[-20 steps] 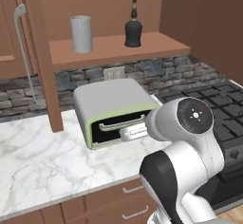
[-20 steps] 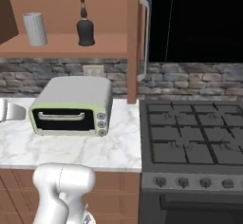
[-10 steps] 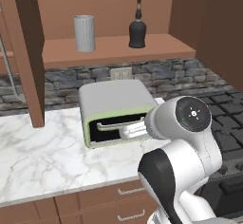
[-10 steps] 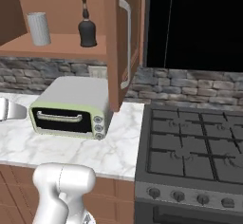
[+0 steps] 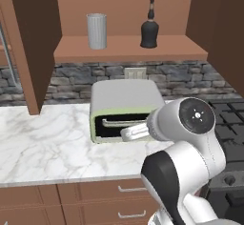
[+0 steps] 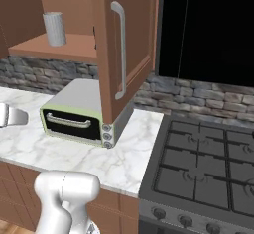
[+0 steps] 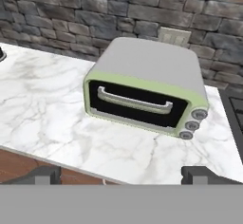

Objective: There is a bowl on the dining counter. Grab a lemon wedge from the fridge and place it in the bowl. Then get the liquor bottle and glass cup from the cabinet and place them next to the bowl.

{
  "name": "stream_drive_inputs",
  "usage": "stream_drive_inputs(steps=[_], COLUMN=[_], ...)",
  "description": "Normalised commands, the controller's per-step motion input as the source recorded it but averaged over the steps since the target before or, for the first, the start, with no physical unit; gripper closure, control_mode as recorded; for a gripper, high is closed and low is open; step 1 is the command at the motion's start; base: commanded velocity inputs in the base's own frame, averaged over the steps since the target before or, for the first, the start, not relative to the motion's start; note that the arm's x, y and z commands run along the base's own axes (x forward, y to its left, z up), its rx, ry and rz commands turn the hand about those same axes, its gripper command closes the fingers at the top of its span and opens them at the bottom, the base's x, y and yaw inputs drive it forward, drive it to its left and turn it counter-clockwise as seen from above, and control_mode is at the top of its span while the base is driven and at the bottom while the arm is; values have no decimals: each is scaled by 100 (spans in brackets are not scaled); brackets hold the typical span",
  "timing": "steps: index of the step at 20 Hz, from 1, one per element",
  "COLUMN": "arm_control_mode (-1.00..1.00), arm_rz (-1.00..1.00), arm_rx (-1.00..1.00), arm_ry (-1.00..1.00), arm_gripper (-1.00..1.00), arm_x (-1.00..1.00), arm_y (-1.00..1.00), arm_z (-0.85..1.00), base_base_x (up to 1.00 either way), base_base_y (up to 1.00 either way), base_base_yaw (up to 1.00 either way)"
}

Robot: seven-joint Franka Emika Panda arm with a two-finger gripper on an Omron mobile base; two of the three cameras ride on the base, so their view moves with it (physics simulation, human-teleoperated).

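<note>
On the open cabinet's shelf (image 5: 128,47) the ribbed grey glass cup (image 5: 96,31) stands left of the dark liquor bottle (image 5: 149,28). From the right, the glass cup (image 6: 55,29) shows on the shelf, while the open cabinet door (image 6: 124,49) hides the bottle. My gripper (image 7: 124,174) is open and holds nothing. Its fingertips (image 7: 45,174) stand far apart low over the counter's front edge, well below the shelf and pointing at a toaster oven. The bowl, lemon wedge, fridge and dining counter are out of view.
A grey and green toaster oven (image 5: 125,109) sits on the marble worktop (image 5: 43,138) under the shelf, against a stone backsplash. A black gas stove (image 6: 213,163) adjoins the worktop on the right. Brown drawers (image 5: 95,195) run below. A second cabinet door (image 5: 33,43) hangs open at left.
Both base views have shifted, so the base has moved. The right cabinet door now covers the bottle in the right base view. The gripper has stayed open.
</note>
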Motion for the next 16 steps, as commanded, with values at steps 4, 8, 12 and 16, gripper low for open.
stream_drive_inputs(steps=[4, 8, 12, 16], arm_control_mode=[100, -100, -100, -100], arm_rz=[0, -5, -2, 0], arm_rx=[0, 1, 4, 3], arm_ry=[0, -11, -19, -24], arm_gripper=[-100, -100, -100, -100], arm_x=[0, 35, 36, 18], arm_y=[0, 0, 0, 0], arm_z=[0, 9, 24, 46], base_base_x=[5, 0, 0, 0], base_base_y=[0, 0, 0, 0], base_base_yaw=[-1, 0, 0, 0])
